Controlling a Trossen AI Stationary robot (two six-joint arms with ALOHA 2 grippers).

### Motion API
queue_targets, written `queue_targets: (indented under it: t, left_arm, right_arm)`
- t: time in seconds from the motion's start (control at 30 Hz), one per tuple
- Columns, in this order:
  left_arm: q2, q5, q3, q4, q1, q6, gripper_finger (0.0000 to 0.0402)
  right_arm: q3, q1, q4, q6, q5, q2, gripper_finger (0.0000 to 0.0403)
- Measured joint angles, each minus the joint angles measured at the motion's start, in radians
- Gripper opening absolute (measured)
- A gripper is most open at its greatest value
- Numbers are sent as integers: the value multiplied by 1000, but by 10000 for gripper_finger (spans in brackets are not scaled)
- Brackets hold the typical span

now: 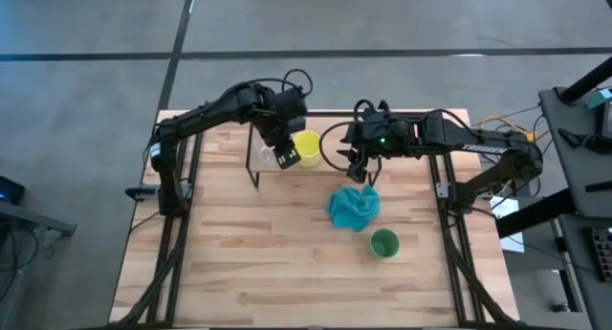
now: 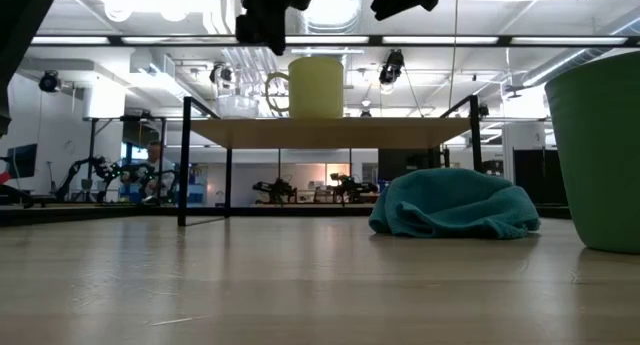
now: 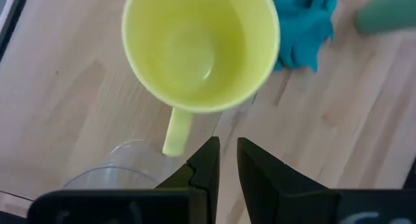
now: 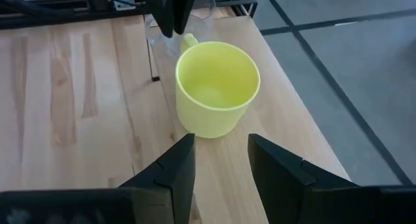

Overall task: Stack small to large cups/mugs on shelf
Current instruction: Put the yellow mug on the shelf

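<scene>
The yellow mug (image 1: 307,148) (image 2: 315,85) stands upright on the shelf (image 2: 320,133), its handle (image 3: 175,130) pointing at the clear glass cup (image 1: 265,156) (image 3: 110,169) beside it. My left gripper (image 1: 285,156) (image 3: 228,160) hovers above the shelf between glass and mug, just off the handle, with only a narrow gap between its fingers. My right gripper (image 1: 361,167) (image 4: 221,160) hangs open above the shelf on the mug's (image 4: 218,87) right. The green cup (image 1: 383,243) (image 2: 600,155) stands upright on the tabletop toward the near right.
The teal cloth (image 1: 354,206) (image 2: 455,205) lies crumpled on the tabletop between the shelf and the green cup. The shelf's black legs (image 2: 184,165) stand on the table's far part. Bare wood (image 1: 249,263) spreads over the near left of the table.
</scene>
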Motion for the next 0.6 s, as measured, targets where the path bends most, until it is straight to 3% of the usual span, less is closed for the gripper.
queue_targets:
  t: [0.3,0.6]
  left_arm:
    - [-4,-69,-2,-15,0,97,40]
    - [8,-74,-11,-14,1,132,40]
  right_arm:
    - [0,0,0,-11,0,0,137]
    - [0,0,0,-11,0,0,137]
